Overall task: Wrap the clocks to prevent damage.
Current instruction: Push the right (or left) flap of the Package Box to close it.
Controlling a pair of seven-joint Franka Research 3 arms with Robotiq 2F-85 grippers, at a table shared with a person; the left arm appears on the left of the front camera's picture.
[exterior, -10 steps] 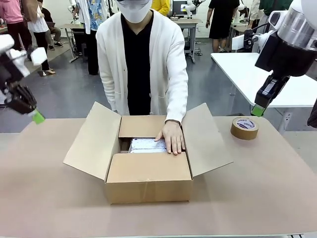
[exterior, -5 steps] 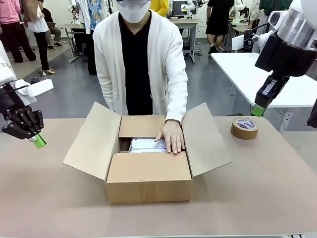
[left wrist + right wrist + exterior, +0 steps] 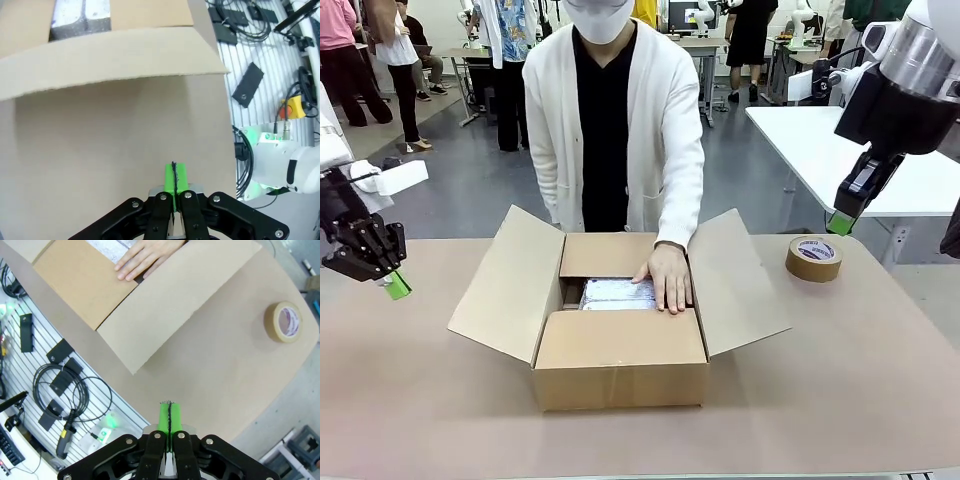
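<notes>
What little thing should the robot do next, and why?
Probably ease the shut left gripper toward the left flap of the box, ready to fold it in. The wrapped clocks already lie inside, the side flaps stand open, and the person's hand rests on them, so folding comes next.

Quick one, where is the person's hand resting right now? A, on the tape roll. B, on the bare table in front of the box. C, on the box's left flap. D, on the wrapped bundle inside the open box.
D: the person's hand lies on the whitish wrapped clocks inside the open cardboard box, while the tape roll sits untouched off to the side.
</notes>
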